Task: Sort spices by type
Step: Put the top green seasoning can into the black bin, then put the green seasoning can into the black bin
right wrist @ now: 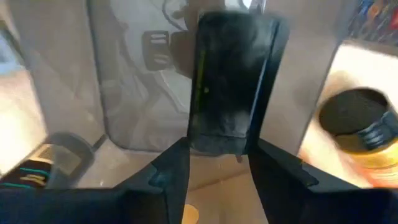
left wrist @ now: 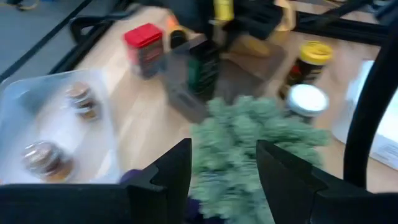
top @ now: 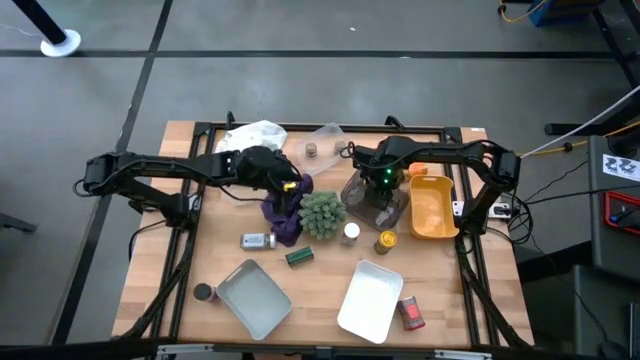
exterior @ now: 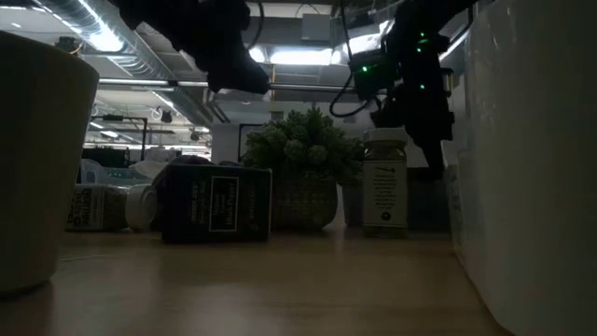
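Right gripper (right wrist: 217, 163) grasps a dark tin (right wrist: 231, 87) inside the smoky bin (top: 378, 197); left gripper (left wrist: 224, 171), released, above the plant (top: 322, 212).

Spiky plant (top: 322, 212) at table centre; yellow tray (top: 433, 208) at three o'clock, white tray (top: 369, 299) at five, red tin (top: 411, 313) beside it.

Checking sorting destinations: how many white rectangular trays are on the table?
2. One tray lies left of centre beside a dark-capped jar; the other lies right of centre beside a red tin. None seems hidden.
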